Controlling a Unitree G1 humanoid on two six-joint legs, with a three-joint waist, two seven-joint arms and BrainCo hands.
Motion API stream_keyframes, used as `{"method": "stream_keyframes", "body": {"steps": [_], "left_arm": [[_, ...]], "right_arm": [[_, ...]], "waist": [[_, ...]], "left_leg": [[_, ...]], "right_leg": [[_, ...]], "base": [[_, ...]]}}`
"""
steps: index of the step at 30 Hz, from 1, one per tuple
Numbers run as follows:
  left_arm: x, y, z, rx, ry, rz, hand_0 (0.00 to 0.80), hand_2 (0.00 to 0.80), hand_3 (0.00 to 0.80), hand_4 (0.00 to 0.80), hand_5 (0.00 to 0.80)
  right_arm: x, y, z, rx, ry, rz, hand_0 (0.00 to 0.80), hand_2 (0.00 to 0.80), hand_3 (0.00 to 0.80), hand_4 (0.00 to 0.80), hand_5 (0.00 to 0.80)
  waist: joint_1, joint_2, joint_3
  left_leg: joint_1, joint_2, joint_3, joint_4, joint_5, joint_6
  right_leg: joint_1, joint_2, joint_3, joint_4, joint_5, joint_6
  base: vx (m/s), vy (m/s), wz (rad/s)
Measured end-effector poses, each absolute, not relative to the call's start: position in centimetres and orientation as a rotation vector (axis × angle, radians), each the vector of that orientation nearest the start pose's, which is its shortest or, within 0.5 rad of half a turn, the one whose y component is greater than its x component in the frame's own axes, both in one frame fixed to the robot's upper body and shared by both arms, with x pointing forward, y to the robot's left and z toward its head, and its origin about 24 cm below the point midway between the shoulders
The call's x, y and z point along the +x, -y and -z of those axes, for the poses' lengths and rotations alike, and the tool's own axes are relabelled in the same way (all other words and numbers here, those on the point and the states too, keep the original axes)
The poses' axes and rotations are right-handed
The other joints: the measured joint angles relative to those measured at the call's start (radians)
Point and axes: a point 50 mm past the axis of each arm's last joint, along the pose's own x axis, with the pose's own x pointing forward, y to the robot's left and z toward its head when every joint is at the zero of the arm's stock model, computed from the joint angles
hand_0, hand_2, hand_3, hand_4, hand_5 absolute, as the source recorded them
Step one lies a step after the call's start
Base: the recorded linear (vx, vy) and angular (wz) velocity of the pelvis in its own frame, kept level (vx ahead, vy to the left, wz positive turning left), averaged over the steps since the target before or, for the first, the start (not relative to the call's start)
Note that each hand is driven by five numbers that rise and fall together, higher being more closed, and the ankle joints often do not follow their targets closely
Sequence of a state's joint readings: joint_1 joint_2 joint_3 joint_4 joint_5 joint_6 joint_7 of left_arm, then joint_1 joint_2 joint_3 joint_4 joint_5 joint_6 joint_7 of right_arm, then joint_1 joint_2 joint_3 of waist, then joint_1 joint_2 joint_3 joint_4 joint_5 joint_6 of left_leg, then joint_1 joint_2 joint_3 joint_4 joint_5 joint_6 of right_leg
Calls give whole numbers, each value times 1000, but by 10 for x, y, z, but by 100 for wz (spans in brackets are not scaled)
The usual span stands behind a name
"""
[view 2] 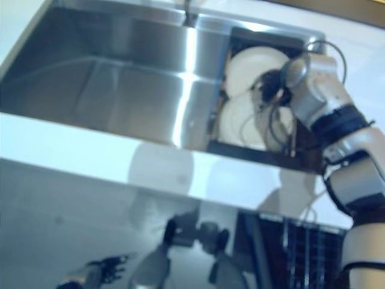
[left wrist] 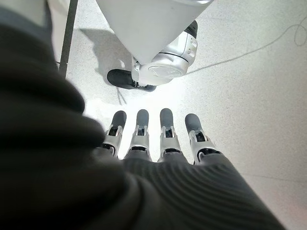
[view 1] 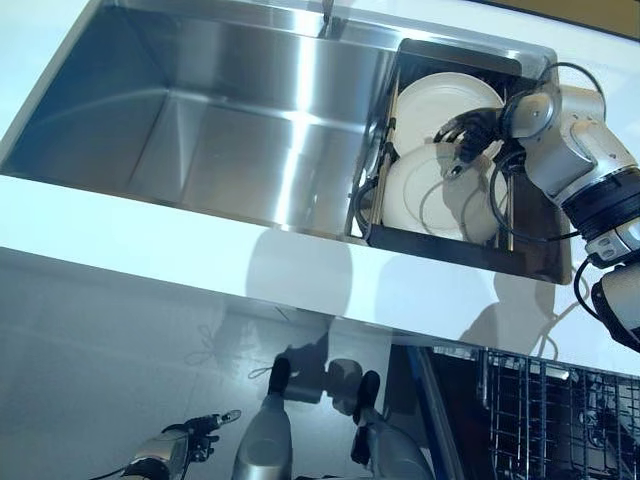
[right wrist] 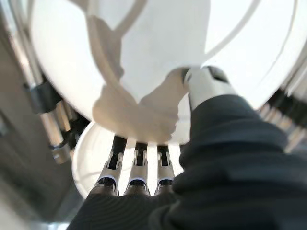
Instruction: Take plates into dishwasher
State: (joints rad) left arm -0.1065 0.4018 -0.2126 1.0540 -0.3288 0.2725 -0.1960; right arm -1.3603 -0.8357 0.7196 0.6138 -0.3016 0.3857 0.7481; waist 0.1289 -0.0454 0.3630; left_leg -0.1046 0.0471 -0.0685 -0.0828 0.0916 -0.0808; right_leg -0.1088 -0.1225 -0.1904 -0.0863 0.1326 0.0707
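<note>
Two white plates stand on edge in a dark dish rack [view 1: 450, 250] at the right end of the sink. My right hand [view 1: 468, 130] reaches in from the right and sits at the top rim of the near plate [view 1: 420, 195], in front of the far plate [view 1: 440, 95]. In the right wrist view its fingers [right wrist: 136, 167] slip behind the near plate [right wrist: 158, 43] while the thumb [right wrist: 206, 86] presses on its face, pinching the rim. My left hand [view 1: 185, 440] hangs low by the floor, its fingers [left wrist: 165, 129] straight and empty.
The steel sink basin [view 1: 220, 130] lies left of the rack. A white counter edge [view 1: 150, 230] runs along the front. The dishwasher's wire rack [view 1: 540, 410] stands pulled out at the lower right, below the counter.
</note>
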Motion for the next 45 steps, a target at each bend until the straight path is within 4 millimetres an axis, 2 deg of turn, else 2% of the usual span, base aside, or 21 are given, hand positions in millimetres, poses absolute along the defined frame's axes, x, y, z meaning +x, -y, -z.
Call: {"method": "stream_keyframes", "body": {"steps": [2,12,21,22,23,26,39,45], "left_arm": [[144,-265,132,40,-1224,-33,0,0,0,0,0],[144,-265,132,39,-1224,-34,0,0,0,0,0],[143,-265,132,39,-1229,-36,0,0,0,0,0],[143,-265,132,39,-1231,-36,0,0,0,0,0],[143,-265,132,38,-1232,-36,0,0,0,0,0],[142,-265,132,38,-1235,-37,0,0,0,0,0],[139,-265,133,33,-1247,-38,0,0,0,0,0],[133,-263,136,26,-1262,-37,0,0,0,0,0]], "right_arm": [[389,213,-298,-1351,-319,-273,800,800,800,800,800],[390,226,-284,-1246,-366,-255,800,800,800,800,800],[387,238,-279,-1029,-377,-270,800,800,800,800,800],[386,240,-277,-979,-382,-272,182,182,182,182,182],[386,241,-276,-944,-384,-273,0,0,0,0,0],[386,239,-266,-834,-393,-301,0,0,0,0,0],[385,237,-257,-630,-406,-321,0,0,0,0,0],[382,235,-247,-450,-402,-357,0,0,0,0,0]], "waist": [[-3,-2,-1],[-7,-9,-5],[-8,-43,-26],[-10,-47,-29],[-11,-48,-29],[-20,-49,-30],[-29,-31,-47],[-36,-14,-78]], "left_leg": [[4,1,11,0,0,1],[9,1,12,0,1,1],[24,2,15,0,1,1],[24,1,15,0,1,1],[24,1,15,0,1,1],[25,1,16,0,1,1],[40,1,20,0,0,1],[42,7,32,0,-2,-1]], "right_leg": [[3,1,2,0,0,0],[9,5,2,0,0,0],[22,7,5,0,0,0],[22,6,6,0,0,0],[22,6,7,0,0,0],[22,5,8,0,0,-1],[34,6,14,0,-1,-2],[33,12,17,0,-2,-3]], "base": [[-3,10,-4],[0,0,0],[0,0,0],[0,0,0],[0,0,0],[0,0,0],[0,0,0],[-4,-2,-2]]}}
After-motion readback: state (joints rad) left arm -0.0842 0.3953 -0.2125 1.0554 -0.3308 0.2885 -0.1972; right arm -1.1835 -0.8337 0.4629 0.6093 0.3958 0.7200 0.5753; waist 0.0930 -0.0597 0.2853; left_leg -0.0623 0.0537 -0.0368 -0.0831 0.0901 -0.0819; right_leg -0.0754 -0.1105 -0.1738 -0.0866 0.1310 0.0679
